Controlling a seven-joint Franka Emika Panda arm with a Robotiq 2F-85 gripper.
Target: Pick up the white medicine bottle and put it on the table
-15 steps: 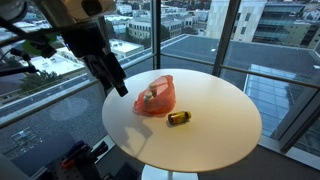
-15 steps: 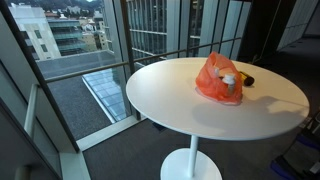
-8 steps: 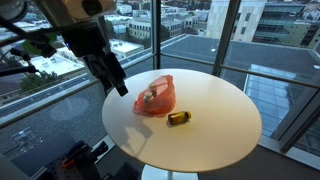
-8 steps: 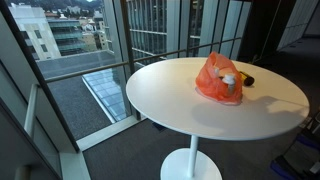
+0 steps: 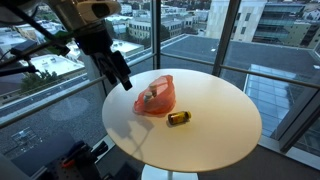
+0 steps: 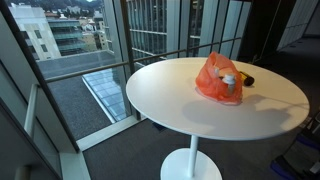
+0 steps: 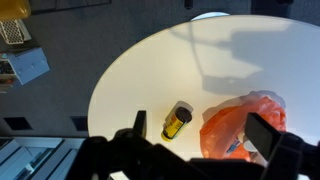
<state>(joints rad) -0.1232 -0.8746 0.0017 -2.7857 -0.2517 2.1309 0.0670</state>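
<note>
The white medicine bottle point(image 5: 150, 97) lies in the crumpled red bag point(image 5: 156, 96) on the round cream-white table point(image 5: 205, 135). It also shows in an exterior view point(image 6: 229, 80) with the bag point(image 6: 215, 78). In the wrist view only a small white bit point(image 7: 250, 146) shows at the bag's point(image 7: 235, 122) edge. My gripper point(image 5: 121, 74) hangs open and empty above the table's edge, short of the bag. In the wrist view the gripper point(image 7: 202, 135) has its fingers wide apart.
An amber-brown bottle with a dark cap lies on its side beside the bag point(image 5: 179, 118) point(image 6: 246, 80) point(image 7: 177, 122). Glass walls and railings surround the table, with a drop beyond the table edge point(image 6: 135, 95).
The arm has shifted slightly toward the table. The bag and both bottles have not moved.
</note>
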